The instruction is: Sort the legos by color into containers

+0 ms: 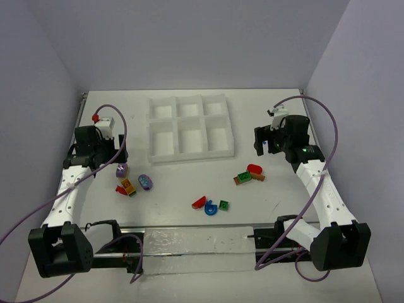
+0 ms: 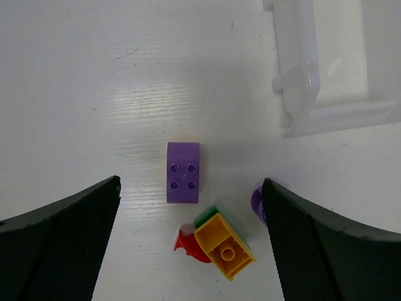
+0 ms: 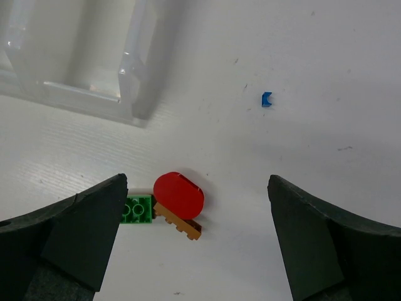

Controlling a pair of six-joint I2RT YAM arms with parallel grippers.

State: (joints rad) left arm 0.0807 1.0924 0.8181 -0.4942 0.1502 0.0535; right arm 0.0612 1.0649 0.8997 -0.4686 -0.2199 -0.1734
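The white tray (image 1: 191, 150) with six compartments sits at the back middle; I see nothing in them. My left gripper (image 1: 113, 153) is open and empty above a purple brick (image 2: 183, 172). A yellow brick (image 2: 224, 246), a red curved piece (image 2: 187, 246) and a green piece (image 2: 205, 216) cluster just below it. A purple oval piece (image 2: 256, 202) is partly hidden behind one finger. My right gripper (image 1: 264, 144) is open and empty above a red oval piece (image 3: 179, 195), an orange brick (image 3: 178, 224) and a green brick (image 3: 138, 209).
A red curved piece (image 1: 199, 202), a blue curved piece (image 1: 211, 207) and a green brick (image 1: 224, 205) lie at the front middle. A tiny blue bit (image 3: 267, 99) lies right of the tray corner (image 3: 135, 94). A clear strip (image 1: 199, 243) runs along the near edge.
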